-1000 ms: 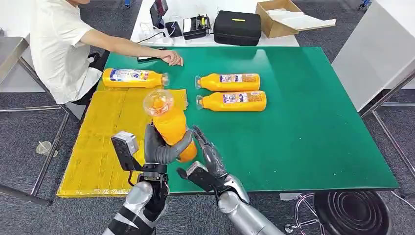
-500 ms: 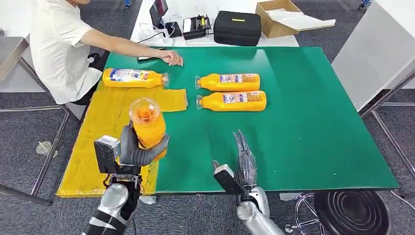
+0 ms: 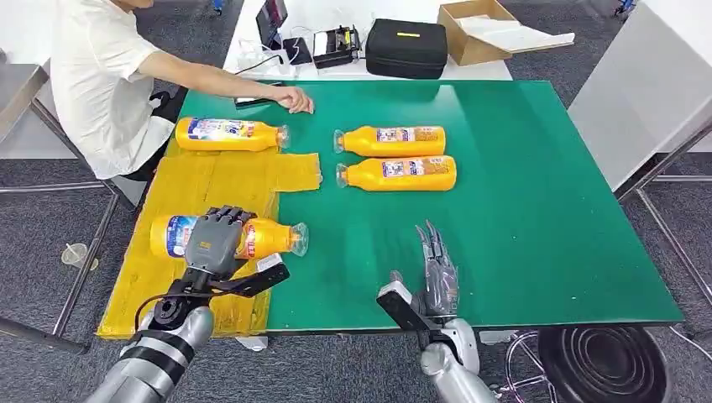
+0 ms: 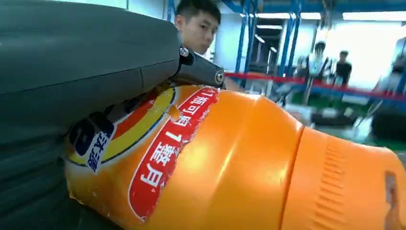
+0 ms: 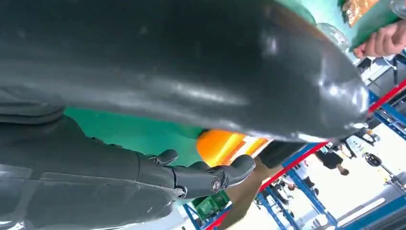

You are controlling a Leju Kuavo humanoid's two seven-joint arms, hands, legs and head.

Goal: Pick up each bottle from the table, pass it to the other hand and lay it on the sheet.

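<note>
My left hand (image 3: 217, 242) grips an orange bottle (image 3: 269, 238) on its side above the yellow sheet (image 3: 185, 197), cap toward the green table. The left wrist view has that bottle (image 4: 249, 163) close up under the hand (image 4: 72, 96). Another orange bottle (image 3: 227, 133) lies at the sheet's far end. Two more orange bottles (image 3: 390, 140) (image 3: 397, 173) lie side by side on the green table (image 3: 520, 193). My right hand (image 3: 437, 273) stands open near the table's front edge, fingers straight, holding nothing; it looms large in the right wrist view (image 5: 191, 86).
A person in a white shirt (image 3: 101, 75) sits at the far left, one hand (image 3: 294, 99) resting on the table by the far bottle. A black case (image 3: 407, 48), devices and a cardboard box (image 3: 487, 29) stand on the white table behind.
My left hand has carried the bottle left and down, turning it from upright to level above the sheet. My right hand drew back to the right, open.
</note>
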